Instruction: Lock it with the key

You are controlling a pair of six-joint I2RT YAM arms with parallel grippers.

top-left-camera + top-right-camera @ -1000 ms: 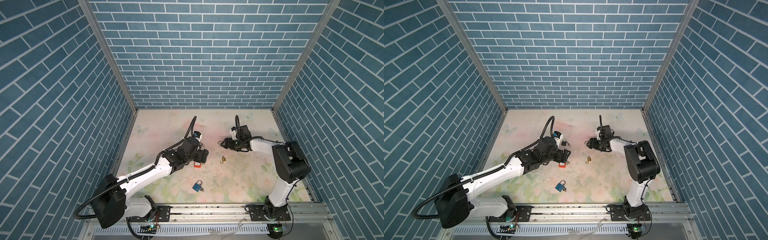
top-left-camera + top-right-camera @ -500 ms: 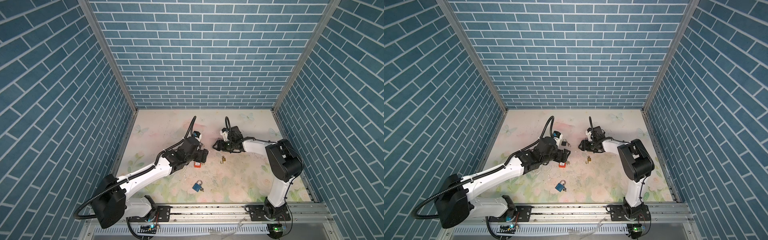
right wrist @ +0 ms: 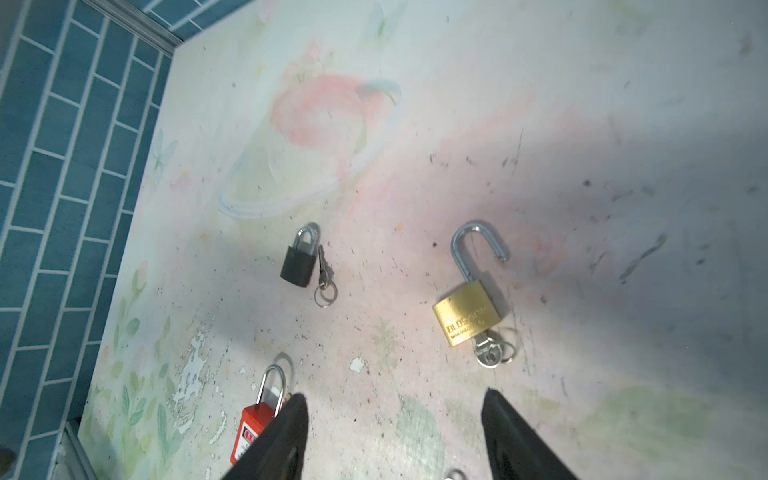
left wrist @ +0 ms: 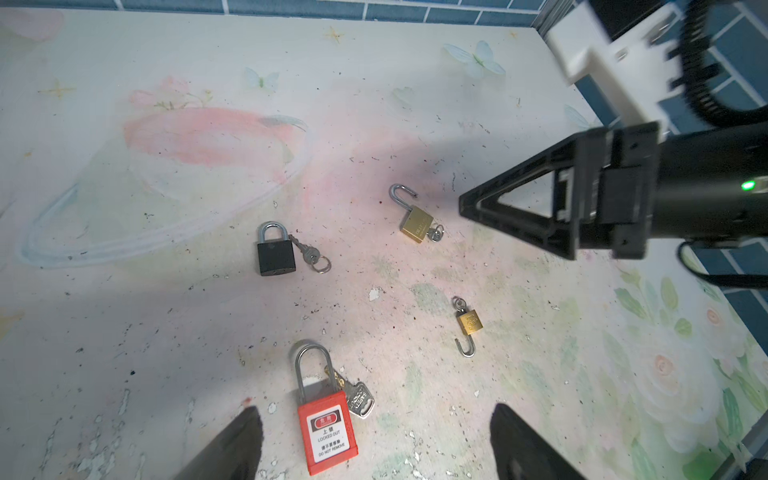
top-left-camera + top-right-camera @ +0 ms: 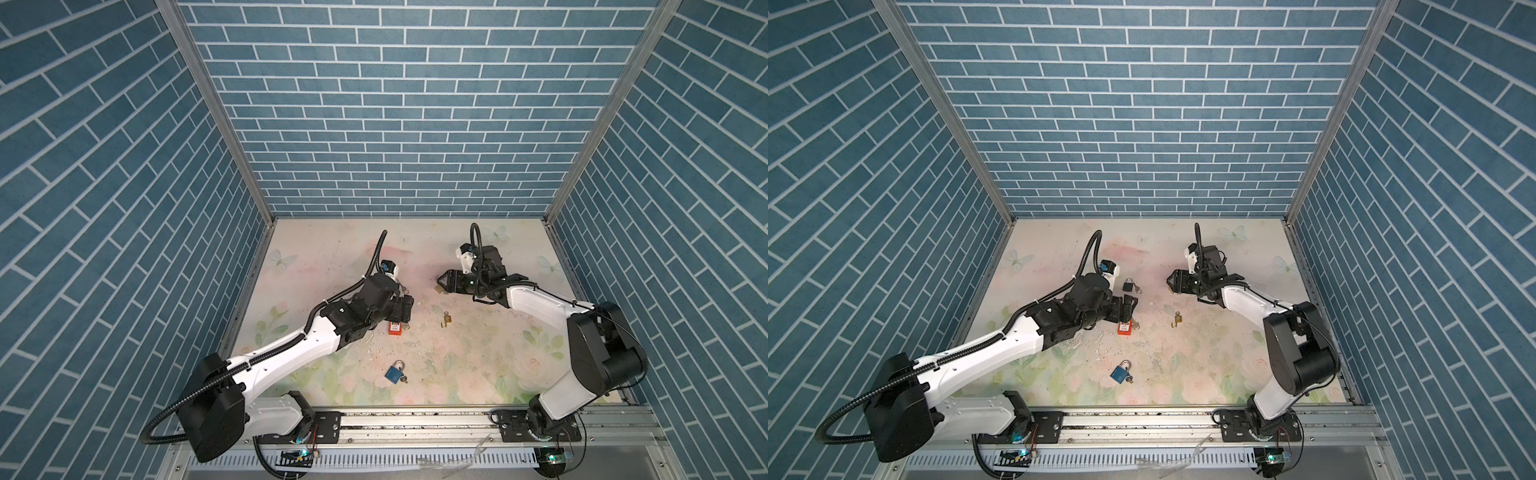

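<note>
Neither arm holds anything. The left gripper (image 4: 374,409) hovers with jaws wide apart over the red lockout padlock (image 4: 328,432), whose shackle looks seated. The right gripper (image 3: 394,395), also spread and empty, hangs near the large brass padlock (image 3: 466,316). That lock lies on the floral tabletop (image 3: 623,124) with its shackle swung open and its key (image 3: 488,353) seemingly in the keyway. The small brass padlock (image 4: 469,322) is open too. The black padlock (image 4: 276,255) appears shut, and the blue padlock (image 5: 394,372) is too small to judge. I judge that grasping, closing and key-turning all remain.

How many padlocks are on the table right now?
5: red below the left claw, black beyond it, large brass by the right claw, small brass mid-table, blue nearest the front. Arms may hide more.
</note>
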